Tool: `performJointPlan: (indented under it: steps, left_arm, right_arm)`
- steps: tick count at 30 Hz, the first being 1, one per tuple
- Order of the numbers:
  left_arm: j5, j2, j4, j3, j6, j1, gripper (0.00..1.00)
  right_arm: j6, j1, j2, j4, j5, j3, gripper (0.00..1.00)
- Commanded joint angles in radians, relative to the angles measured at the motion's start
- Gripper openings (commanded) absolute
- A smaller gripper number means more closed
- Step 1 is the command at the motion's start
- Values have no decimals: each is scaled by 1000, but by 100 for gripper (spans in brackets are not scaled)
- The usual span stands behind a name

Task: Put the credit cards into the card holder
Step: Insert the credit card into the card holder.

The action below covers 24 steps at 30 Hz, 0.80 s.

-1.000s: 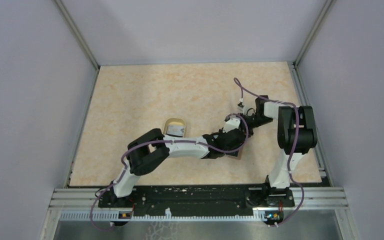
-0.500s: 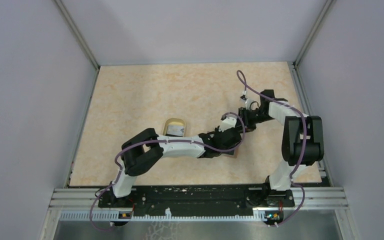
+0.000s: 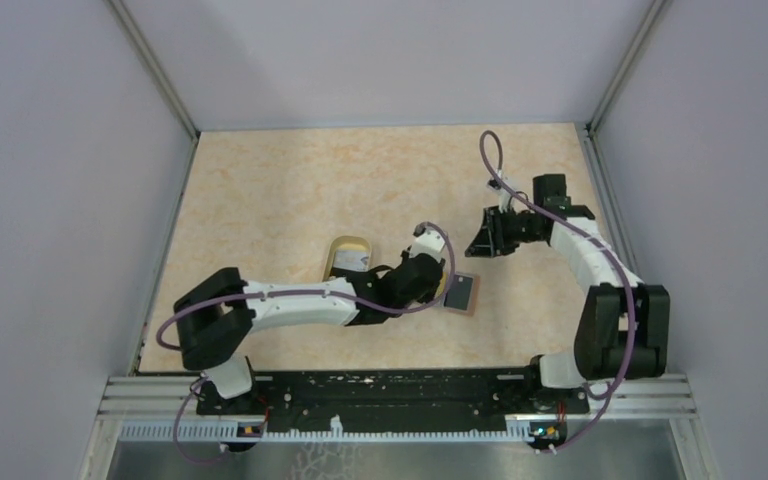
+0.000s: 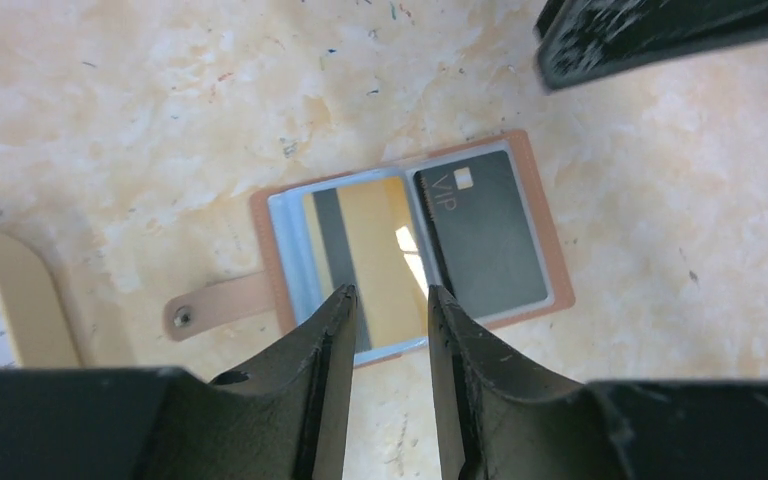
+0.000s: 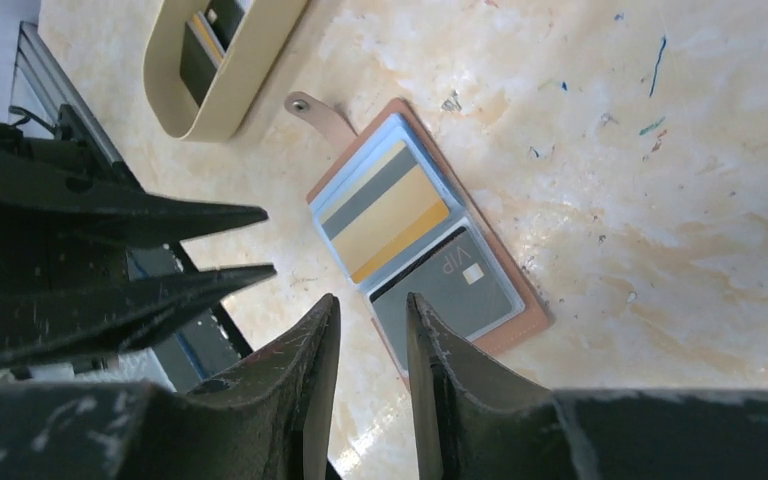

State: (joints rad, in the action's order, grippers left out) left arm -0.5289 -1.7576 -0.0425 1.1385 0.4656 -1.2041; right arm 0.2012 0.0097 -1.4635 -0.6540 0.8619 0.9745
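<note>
Reddish-brown leather card holder (image 4: 410,250) open flat on beige marbled table (image 4: 160,100), holding yellow-striped card (image 4: 365,260) and black VIP card (image 4: 485,235). Left pincer (image 4: 390,292) and right pincer (image 5: 371,300) narrowly parted, gripping nothing.

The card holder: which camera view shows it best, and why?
Left wrist: the card holder lies open, large and nearly square-on, tab and both pockets visible. Right wrist shows it whole too, but smaller and slanted. Top external shows only a small dark patch.
</note>
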Motion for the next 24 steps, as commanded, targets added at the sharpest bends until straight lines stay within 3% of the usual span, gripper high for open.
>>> performJointPlan:
  steps: [1, 2, 4, 7, 10, 13, 16, 21, 24]
  left_arm:
    - [24, 159, 182, -190, -124, 5, 44]
    - [32, 196, 217, -239, -142, 5, 50]
    - [61, 272, 292, -335, -194, 6, 72]
    - [88, 338, 360, -443, -247, 6, 96]
    - [138, 388, 407, -508, -265, 6, 98]
    - [172, 422, 445, -550, -273, 6, 99]
    - [193, 430, 480, -578, -269, 6, 99]
    - [221, 405, 526, -605, -224, 6, 99]
    - [229, 383, 557, -621, -188, 6, 98]
  right_arm:
    - [53, -6, 189, 106, 34, -36, 30]
    - [56, -5, 233, 136, 40, -53, 30]
    - [76, -5, 326, 210, 65, -102, 29]
    - [217, -6, 470, 321, 184, -208, 29]
    - [384, -6, 590, 378, 313, -308, 33]
    - [373, 25, 675, 485, 342, -350, 41]
    - [380, 88, 664, 483, 329, -312, 42]
    - [362, 166, 522, 538, 235, -328, 33]
    - [518, 179, 467, 387, 90, -323, 27]
